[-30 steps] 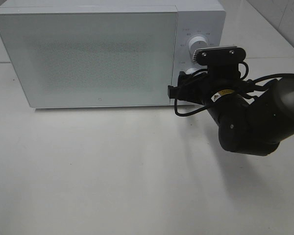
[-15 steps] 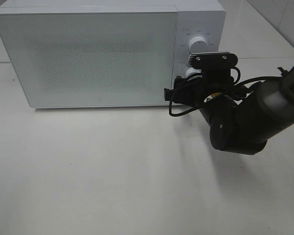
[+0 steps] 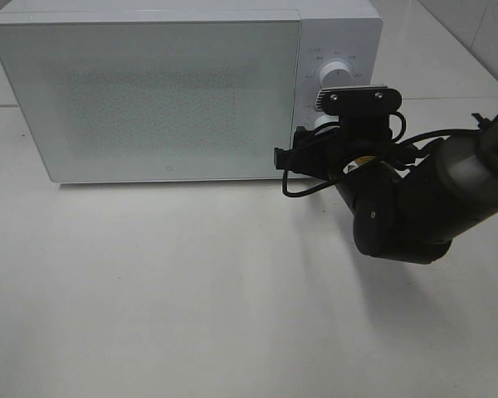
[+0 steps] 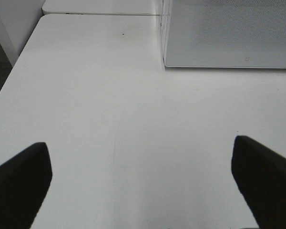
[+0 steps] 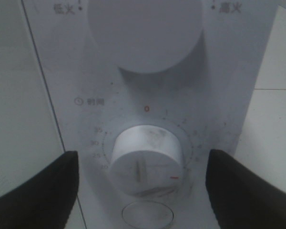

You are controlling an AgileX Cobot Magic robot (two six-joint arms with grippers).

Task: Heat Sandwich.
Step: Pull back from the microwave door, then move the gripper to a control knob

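Note:
The sandwich is hidden; nothing of it shows in any view. The white microwave (image 3: 158,91) stands at the back of the table with its door shut. In the right wrist view my right gripper (image 5: 142,174) is open, with one dark finger (image 5: 43,191) on each side of the lower timer knob (image 5: 145,162) and apart from it. The larger upper knob (image 5: 145,33) sits above it on the control panel (image 3: 340,50). My left gripper (image 4: 143,176) hangs open over bare white table with nothing between its fingers, and the microwave's corner (image 4: 229,33) lies ahead of it.
The right arm (image 3: 407,207) reaches in from the right edge, with a black cable looped beneath its wrist. The white table (image 3: 191,290) stretches in front of the microwave. A seam between table tops runs behind the microwave's left side (image 4: 100,13).
The right arm has shifted a little left and closer to the control panel, bringing its fingers around the lower knob. The left gripper and the microwave have not moved.

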